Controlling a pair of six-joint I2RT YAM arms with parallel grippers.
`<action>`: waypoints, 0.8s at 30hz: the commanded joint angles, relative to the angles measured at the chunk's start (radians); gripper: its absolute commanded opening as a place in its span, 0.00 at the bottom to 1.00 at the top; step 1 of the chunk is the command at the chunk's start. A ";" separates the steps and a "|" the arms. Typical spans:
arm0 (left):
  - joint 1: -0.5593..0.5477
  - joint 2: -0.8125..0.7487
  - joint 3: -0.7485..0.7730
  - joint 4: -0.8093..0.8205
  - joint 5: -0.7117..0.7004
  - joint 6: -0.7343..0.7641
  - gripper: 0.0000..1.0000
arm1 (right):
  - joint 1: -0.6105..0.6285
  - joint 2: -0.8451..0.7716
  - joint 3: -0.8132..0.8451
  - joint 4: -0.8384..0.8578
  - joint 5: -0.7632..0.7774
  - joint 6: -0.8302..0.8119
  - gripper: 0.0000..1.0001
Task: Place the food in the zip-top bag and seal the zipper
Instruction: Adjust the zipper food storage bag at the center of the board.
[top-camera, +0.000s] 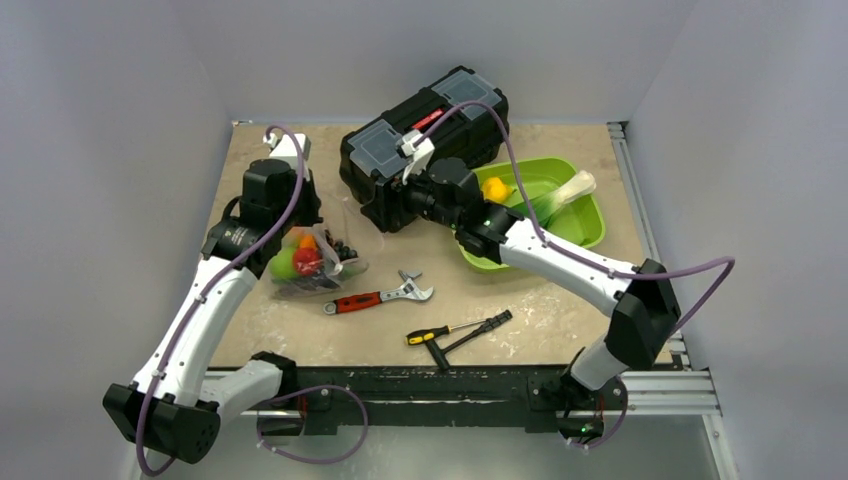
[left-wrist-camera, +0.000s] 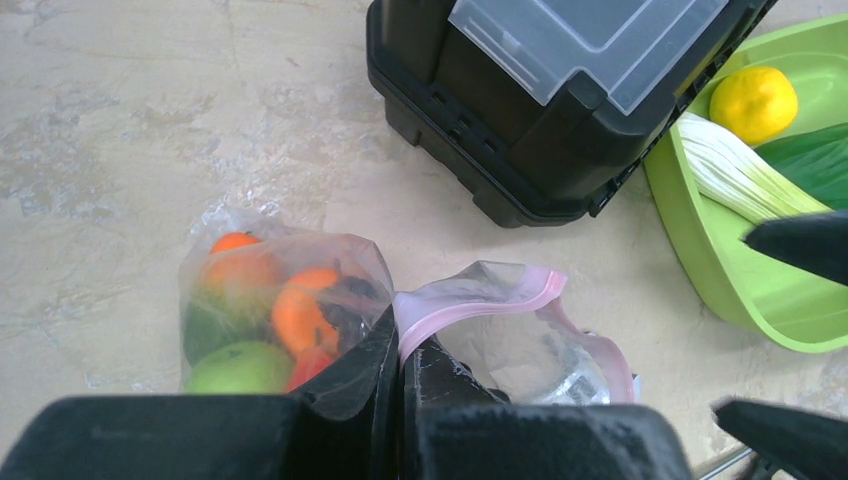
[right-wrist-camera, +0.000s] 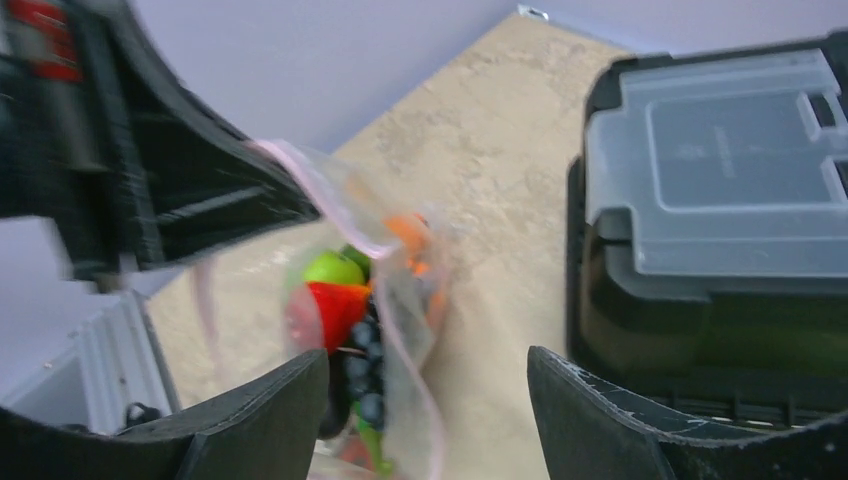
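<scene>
The clear zip-top bag (top-camera: 310, 265) sits on the table's left side, bulging with food: a green apple (left-wrist-camera: 235, 368), orange fruits (left-wrist-camera: 295, 315), a red piece (right-wrist-camera: 335, 305) and black grapes (right-wrist-camera: 365, 370). Its pink zipper (left-wrist-camera: 480, 305) gapes in a wavy loop. My left gripper (left-wrist-camera: 400, 350) is shut on the zipper strip at one end of the mouth and holds that edge up. In front of the toolbox, my right gripper (right-wrist-camera: 428, 362) is still mostly open but closing, just right of the bag, the zipper's loose edge before its fingers.
A black toolbox (top-camera: 425, 145) stands at the back centre, close beside my right gripper. A lime-green tray (top-camera: 545, 215) to its right holds a yellow fruit (top-camera: 494, 188) and a leek (left-wrist-camera: 735, 175). A wrench (top-camera: 375, 297) and screwdrivers (top-camera: 455, 332) lie near the front.
</scene>
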 joint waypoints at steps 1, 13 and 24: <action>0.007 -0.003 0.042 0.053 0.046 0.026 0.00 | -0.069 0.051 -0.039 0.014 -0.216 -0.093 0.71; 0.006 0.016 0.046 0.054 0.061 0.042 0.00 | -0.088 0.170 -0.028 0.143 -0.459 -0.130 0.61; -0.010 0.002 0.089 -0.010 0.178 0.116 0.00 | -0.052 0.161 -0.159 0.673 -0.453 0.593 0.00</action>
